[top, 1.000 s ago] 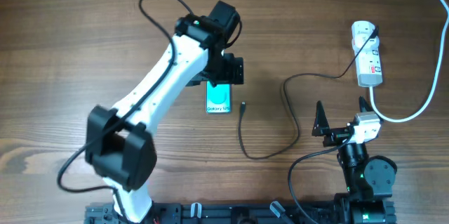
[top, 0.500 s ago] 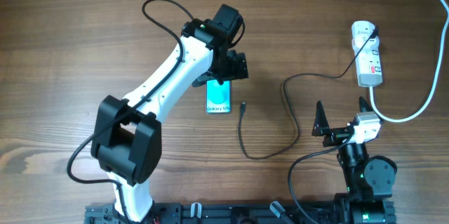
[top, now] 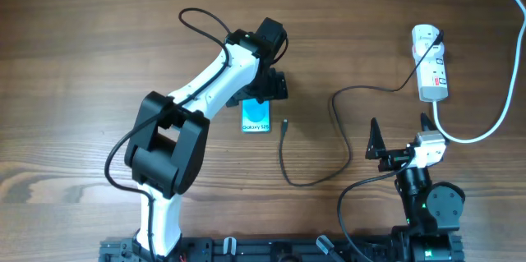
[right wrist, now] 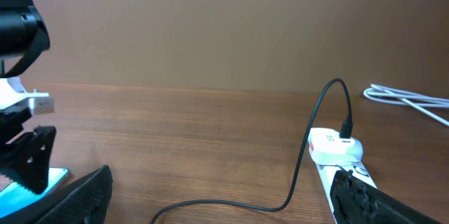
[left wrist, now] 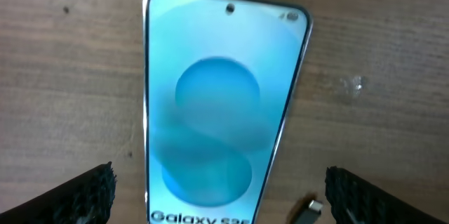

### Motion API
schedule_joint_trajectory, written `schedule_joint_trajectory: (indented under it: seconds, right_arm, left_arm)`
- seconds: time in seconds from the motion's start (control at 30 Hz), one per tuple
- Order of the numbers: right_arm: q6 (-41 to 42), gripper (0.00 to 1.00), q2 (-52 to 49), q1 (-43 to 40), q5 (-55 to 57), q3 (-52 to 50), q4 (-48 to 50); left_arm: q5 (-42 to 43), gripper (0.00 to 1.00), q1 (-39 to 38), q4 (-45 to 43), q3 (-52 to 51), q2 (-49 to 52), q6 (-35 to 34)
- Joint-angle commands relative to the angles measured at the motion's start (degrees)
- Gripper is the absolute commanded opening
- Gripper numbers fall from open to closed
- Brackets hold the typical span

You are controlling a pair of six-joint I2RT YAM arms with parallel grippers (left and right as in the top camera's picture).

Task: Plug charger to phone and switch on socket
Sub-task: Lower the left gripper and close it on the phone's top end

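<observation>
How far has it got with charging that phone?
Done: the charger's far end looks plugged into the socket. In hand: the left arm, jaws open, hovers over the phone, gripping nothing. Left: the charger's tip lies on the table beside the phone, unconnected; the socket's switch comes after, its state unreadable here.

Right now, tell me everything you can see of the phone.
The phone is a slim rectangular smartphone lying flat, face up on the wooden table. Its lit cyan screen shows dark Galaxy text at the near end and a camera hole at the far end. The open left tool hovers over it, fingers wide of its edges. The charger tip lies beside it, unplugged.
</observation>
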State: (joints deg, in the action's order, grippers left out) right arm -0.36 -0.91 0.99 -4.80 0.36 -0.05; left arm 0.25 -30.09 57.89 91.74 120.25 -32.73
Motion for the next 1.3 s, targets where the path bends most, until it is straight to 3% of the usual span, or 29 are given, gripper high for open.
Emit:
schedule_joint_trajectory:
  seconds: [0.0, 0.87, 1.07, 1.27]
  right_arm:
    - [-1.0, 1.0, 0.3, 0.3, 0.7, -0.1, 0.1]
    - [-1.0, 1.0, 0.3, 0.3, 0.7, -0.1, 0.1]
    - [-1.0, 1.0, 0.3, 0.3, 0.7, -0.1, 0.1]
    - [-0.9, 1.0, 0.3, 0.3, 0.7, -0.1, 0.1]
  left_arm:
    - [0.5, 1.0, 1.4, -2.0, -0.4, 1.6, 4.2]
    - [4.0, 0.99, 0.6, -2.2, -1.2, 6.1, 5.3]
    - [3.9, 0.94, 0.6, -2.3, -2.2, 6.1, 5.3]
    - [3.9, 0.83, 0.6, -3.5, -4.0, 6.1, 5.3]
